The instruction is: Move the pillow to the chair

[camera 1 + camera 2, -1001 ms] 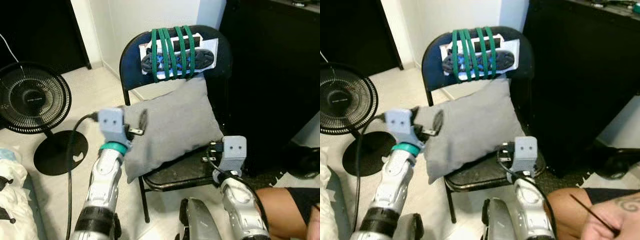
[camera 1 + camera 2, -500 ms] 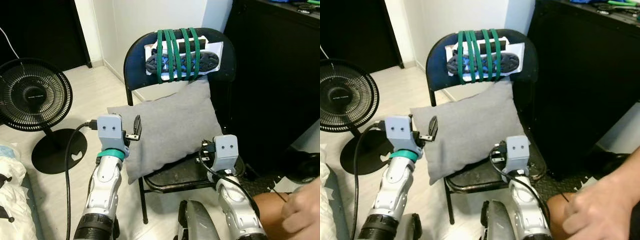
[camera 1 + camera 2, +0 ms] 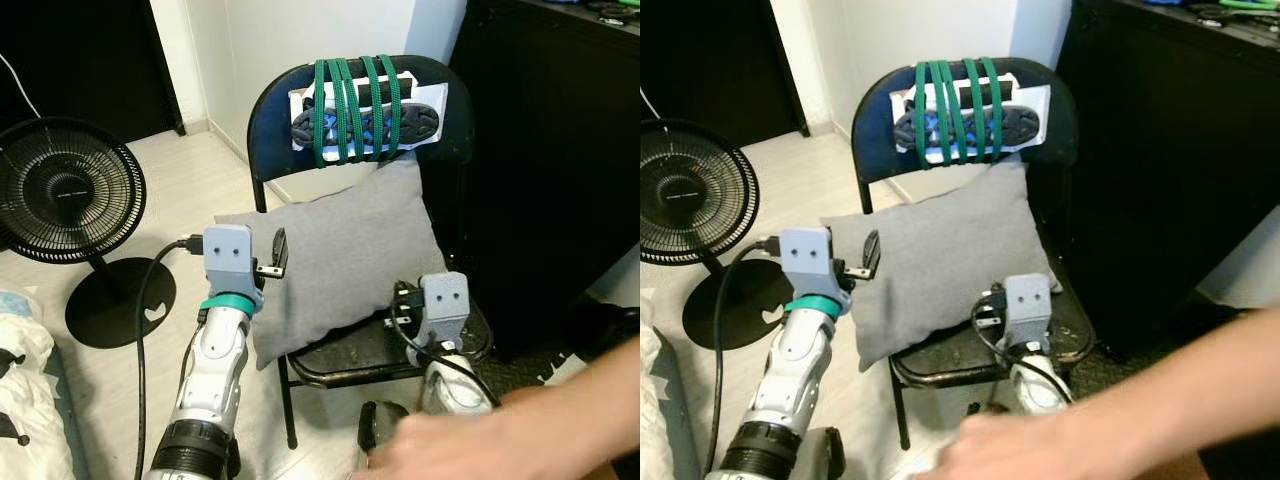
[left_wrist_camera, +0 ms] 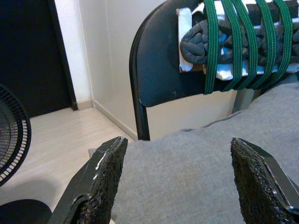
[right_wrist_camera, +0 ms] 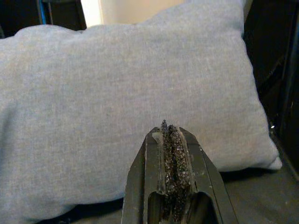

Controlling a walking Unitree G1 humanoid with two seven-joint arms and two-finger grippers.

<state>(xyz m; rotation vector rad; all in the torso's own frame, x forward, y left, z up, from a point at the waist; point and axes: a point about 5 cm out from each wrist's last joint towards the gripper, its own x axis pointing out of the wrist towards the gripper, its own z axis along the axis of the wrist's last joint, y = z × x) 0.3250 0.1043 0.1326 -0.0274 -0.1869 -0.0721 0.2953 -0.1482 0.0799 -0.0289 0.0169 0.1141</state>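
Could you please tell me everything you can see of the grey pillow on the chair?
The pillow is a plain grey rectangle of woven-looking fabric, soft and plump. It lies tilted on the black folding chair, its lower edge on the seat, its upper corner against the backrest, and one corner hanging out past the seat's edge on the robot's left. The left gripper is open at that overhanging end, and the right gripper, shut, sits just short of the lower edge. Neither grips it.

A black metal folding chair (image 3: 452, 100) carries a grey fabric pillow (image 3: 350, 250) on its seat, tilted against the backrest; chair stands on pale floor (image 3: 200, 180)
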